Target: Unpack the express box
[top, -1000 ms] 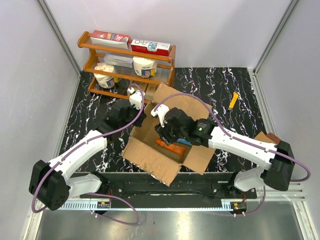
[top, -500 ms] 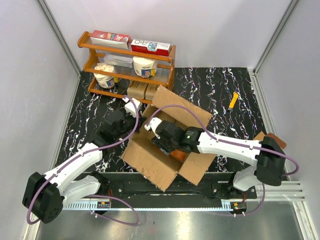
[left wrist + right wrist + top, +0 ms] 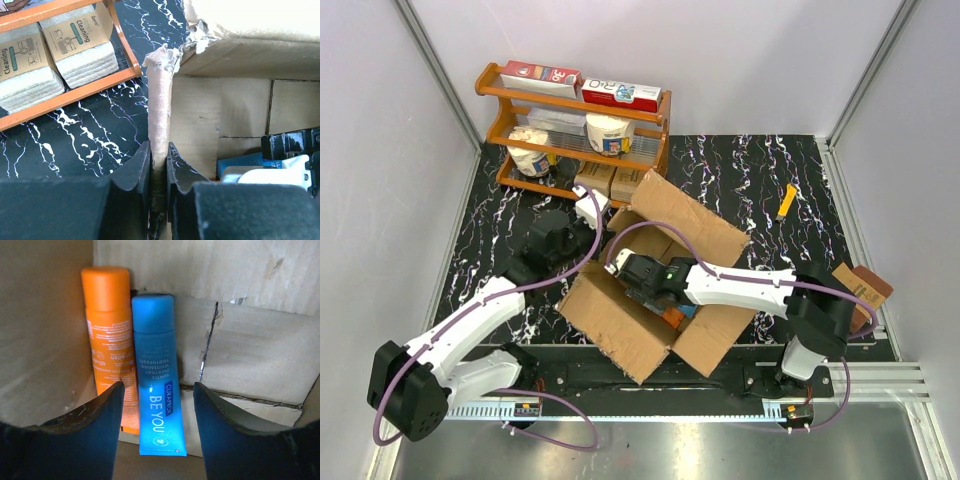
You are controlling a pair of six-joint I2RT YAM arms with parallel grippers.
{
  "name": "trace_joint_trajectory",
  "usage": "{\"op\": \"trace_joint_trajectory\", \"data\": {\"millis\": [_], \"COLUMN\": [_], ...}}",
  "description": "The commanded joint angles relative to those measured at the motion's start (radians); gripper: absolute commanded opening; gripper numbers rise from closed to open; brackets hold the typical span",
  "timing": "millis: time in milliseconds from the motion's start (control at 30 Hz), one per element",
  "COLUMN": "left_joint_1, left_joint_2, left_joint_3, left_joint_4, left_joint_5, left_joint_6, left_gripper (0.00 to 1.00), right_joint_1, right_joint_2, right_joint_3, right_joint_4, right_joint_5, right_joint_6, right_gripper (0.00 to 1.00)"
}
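One black marbled desk [image 3: 770,170] carries everything we see. The express box [image 3: 620,320] sits at its near middle with its flaps spread open. A wooden rack [image 3: 488,82] stands at the far left, just beyond the box, with small tan cartons [image 3: 80,45] on its lowest shelf. Our left hand [image 3: 159,150] is clamped on the upright edge of the box's left wall, the cardboard pinched between both fingers. Our right hand [image 3: 157,390] reaches down inside the box, jaws apart and holding nothing. In its wrist view, a blue toothpaste tube [image 3: 156,370] lies between the fingers, and an orange tube [image 3: 107,330] lies just left of it, side by side. A small yellow item [image 3: 786,202] lies far right, well apart.
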State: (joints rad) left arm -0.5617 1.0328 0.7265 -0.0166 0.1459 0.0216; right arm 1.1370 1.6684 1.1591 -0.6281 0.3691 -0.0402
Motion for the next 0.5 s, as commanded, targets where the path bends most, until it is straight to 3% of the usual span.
{"op": "trace_joint_trajectory", "data": {"millis": [0,167,333,467], "left_joint_1": [-0.001,-0.001,0.0,-0.001], "left_joint_2": [-0.062,-0.066,-0.069,-0.07], "left_joint_3": [0.018,0.021,0.021,0.021], "left_joint_4": [0.125,0.104,0.109,0.109], "left_joint_5": [0.04,0.087,0.101,0.123], "left_joint_6": [0.017,0.037,0.035,0.035], "left_gripper": [0.0,0.0,0.0,0.0], "right_joint_1": [0.007,0.007,0.007,0.009], "right_joint_2": [0.01,0.043,0.082,0.099], "right_joint_3": [0.042,0.042,0.045,0.028], "right_joint_4": [-0.021,-0.004,0.013,0.042], "right_joint_5": [0.06,0.097,0.116,0.174], "right_joint_6": [0.006,0.032,0.086,0.108], "right_gripper": [0.62,0.56,0.37,0.34]}}
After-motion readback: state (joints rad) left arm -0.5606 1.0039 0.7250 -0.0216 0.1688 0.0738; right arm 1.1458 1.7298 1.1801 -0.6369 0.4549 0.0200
